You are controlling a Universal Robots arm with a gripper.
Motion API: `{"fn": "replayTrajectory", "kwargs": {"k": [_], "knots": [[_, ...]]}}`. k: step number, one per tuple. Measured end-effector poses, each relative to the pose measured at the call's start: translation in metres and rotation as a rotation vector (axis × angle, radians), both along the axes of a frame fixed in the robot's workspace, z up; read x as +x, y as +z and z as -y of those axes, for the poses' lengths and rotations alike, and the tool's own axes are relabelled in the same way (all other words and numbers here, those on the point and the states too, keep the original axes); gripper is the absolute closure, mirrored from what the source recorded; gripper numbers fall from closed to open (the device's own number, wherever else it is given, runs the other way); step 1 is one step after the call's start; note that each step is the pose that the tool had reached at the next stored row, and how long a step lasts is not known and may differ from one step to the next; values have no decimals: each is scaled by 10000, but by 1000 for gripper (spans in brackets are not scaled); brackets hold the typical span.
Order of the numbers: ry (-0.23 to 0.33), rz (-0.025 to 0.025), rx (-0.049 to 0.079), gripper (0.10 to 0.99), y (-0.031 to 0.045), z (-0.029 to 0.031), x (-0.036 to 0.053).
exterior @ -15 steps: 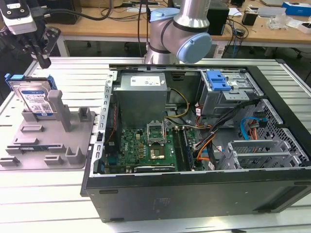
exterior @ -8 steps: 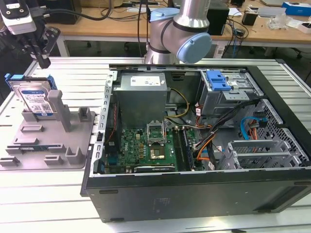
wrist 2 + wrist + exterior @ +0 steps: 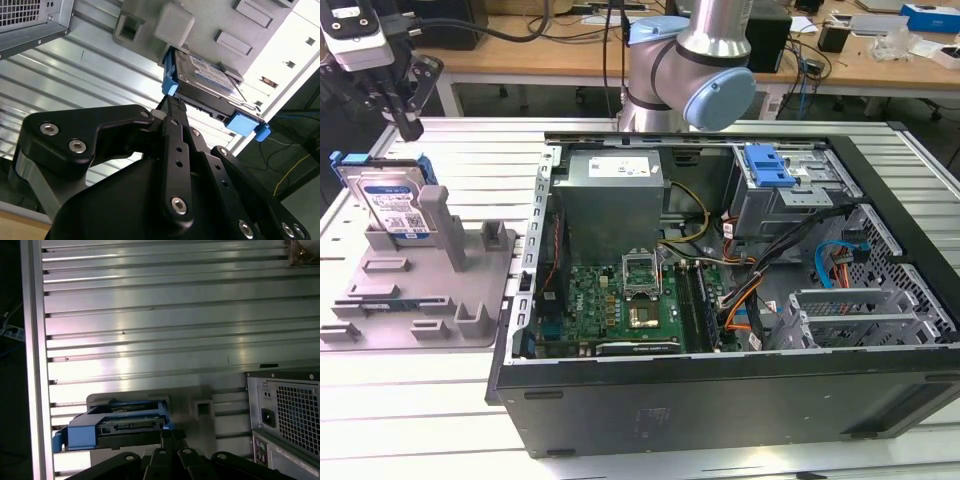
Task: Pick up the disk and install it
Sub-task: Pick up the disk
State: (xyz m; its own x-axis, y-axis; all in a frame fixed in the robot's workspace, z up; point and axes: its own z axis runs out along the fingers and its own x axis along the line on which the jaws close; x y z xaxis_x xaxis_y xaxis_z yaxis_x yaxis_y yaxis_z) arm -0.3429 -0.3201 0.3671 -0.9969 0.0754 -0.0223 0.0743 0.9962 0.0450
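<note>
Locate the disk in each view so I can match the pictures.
Exterior view: the disk stands on edge in the grey fixture, at the exterior view's left.
Second wrist view: in the fixture, blue rails at both ends.
First wrist view: the disk shows edge-on, a blue rail nearest the camera.
Shared landmark: the upright post beside the disk.

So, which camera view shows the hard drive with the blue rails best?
The exterior view: the hard drive stands on edge in the grey fixture, its labelled face showing. The second wrist view shows it slantwise from one edge; the first wrist view shows its connector edge.
</note>
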Motion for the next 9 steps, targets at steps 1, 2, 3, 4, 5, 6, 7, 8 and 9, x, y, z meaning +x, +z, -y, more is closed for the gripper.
{"fn": "replayTrajectory", "kwargs": {"k": [1,2,3,4,5,6,7,8,9], "knots": [[166,-37,0,980,0,0,0],[332,-78,1,980,0,0,0],[660,-158,0,980,-1,0,0],[1038,-262,2,980,0,0,1],[1181,-308,4,980,0,-1,1],[1410,-375,13,980,-1,-1,1],[1792,-492,40,980,-1,-1,1],[2254,-634,76,918,-1,-2,0],[2360,-667,81,851,0,-2,1]]}}
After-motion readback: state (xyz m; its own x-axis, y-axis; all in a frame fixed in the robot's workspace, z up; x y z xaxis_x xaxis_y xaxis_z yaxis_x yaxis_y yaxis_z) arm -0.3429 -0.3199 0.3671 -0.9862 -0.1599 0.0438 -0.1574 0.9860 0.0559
